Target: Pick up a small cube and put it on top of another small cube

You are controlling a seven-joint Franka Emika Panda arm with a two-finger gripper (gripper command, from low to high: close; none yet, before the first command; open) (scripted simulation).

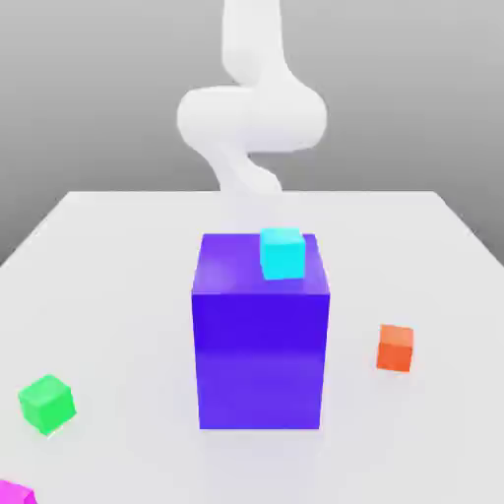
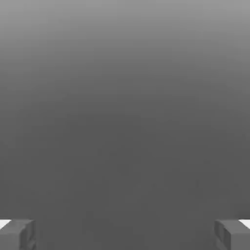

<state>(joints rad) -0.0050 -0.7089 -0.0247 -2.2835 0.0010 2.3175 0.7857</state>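
white and smooth, the arm rises at the upper middle of the exterior frame, its thick links curling in an s-shape behind the big blue-purple block; its lower end drops out of sight behind that block. in the hand view the claw shows as two grey fingertips at the lower corners of the frame, spread wide apart with nothing between them, facing a plain grey backdrop.

the small green cube sits at the lower left of the exterior frame, resting on the pale surface, well apart from the block and the arm. it is bright green, with a lighter top face and darker sides, turned slightly so one corner faces the camera, and far smaller than the block.

a small cyan cube rests on top of the block near its upper right edge. a small orange cube lies on the surface at the right of the frame, near the block. a magenta piece peeks in at the lower left corner.
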